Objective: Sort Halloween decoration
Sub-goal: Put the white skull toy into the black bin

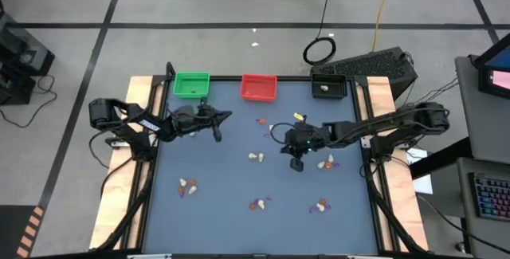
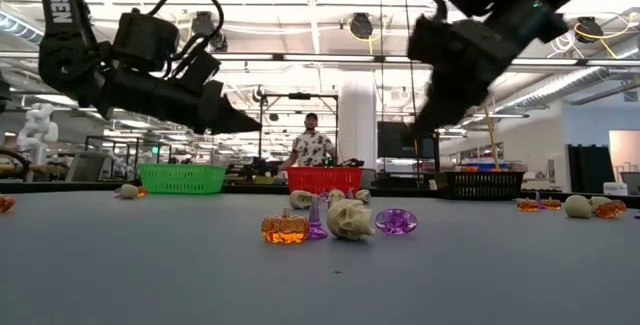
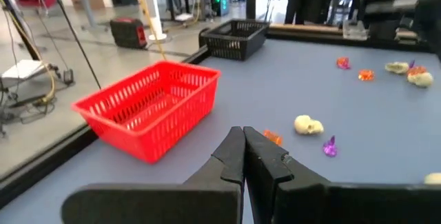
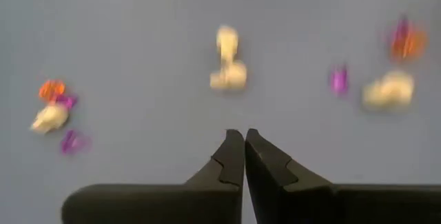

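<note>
- Two dark arms hang over a blue-grey table (image 1: 215,203), seen from above with the left arm at frame left and the right arm at frame right.
- Left gripper (image 1: 226,117) sits upper centre-left, just below the green tray (image 1: 191,84); its fingers are pressed together with nothing between them.
- Right gripper (image 1: 296,166) hovers centre-right of the frame, pointing down at the table; in its wrist view the fingers (image 4: 234,156) meet, empty.
- Trinkets (image 1: 256,158) lie scattered in small clusters across the table's centre and lower half, cream, orange and purple pieces mixed together.
- One cluster (image 1: 327,163) lies just right of the right gripper; others sit lower left, lower centre and lower right.
- Along the top edge stand three trays: green, a red tray (image 1: 258,88) at centre, a black tray (image 1: 328,87) at right holding a pale piece.
- A person (image 2: 312,145) stands in the room behind the red tray, low view centre.
</note>
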You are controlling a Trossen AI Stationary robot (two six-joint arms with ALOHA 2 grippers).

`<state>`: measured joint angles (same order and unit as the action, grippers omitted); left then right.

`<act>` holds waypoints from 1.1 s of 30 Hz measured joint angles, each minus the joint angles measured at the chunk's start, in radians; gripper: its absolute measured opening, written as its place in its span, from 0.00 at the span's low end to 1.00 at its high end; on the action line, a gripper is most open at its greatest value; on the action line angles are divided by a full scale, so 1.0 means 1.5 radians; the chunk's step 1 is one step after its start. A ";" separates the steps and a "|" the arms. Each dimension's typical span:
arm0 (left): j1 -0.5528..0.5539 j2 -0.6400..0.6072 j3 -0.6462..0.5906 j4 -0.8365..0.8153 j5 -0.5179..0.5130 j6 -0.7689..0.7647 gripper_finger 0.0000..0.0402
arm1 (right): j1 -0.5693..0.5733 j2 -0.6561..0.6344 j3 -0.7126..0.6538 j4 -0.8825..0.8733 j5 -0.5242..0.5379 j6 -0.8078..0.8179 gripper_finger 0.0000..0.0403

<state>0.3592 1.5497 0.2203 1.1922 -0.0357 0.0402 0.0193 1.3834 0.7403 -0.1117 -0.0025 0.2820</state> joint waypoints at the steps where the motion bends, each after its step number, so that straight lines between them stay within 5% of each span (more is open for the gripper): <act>1: 0.000 0.000 0.000 0.007 0.000 0.000 0.02 | 0.002 -0.010 0.000 -0.040 0.000 0.027 0.04; 8: 0.001 0.000 0.000 0.044 0.001 0.020 0.02 | 0.016 -0.054 0.000 -0.276 0.002 0.205 0.17; 14: 0.001 0.000 0.001 0.044 0.002 0.033 0.02 | 0.018 -0.074 0.003 -0.406 0.004 0.251 0.30; 22: 0.007 0.000 0.009 0.039 0.002 0.065 0.02 | -0.004 -0.078 0.080 -0.615 0.069 0.248 0.41; 33: 0.039 0.000 0.050 0.034 0.051 0.082 0.02 | -0.171 -0.066 0.088 -0.628 0.069 0.117 0.39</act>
<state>0.4178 1.5497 0.2951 1.2434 0.0415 0.1638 -0.2366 1.2847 0.8726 -1.0536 0.1007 0.4570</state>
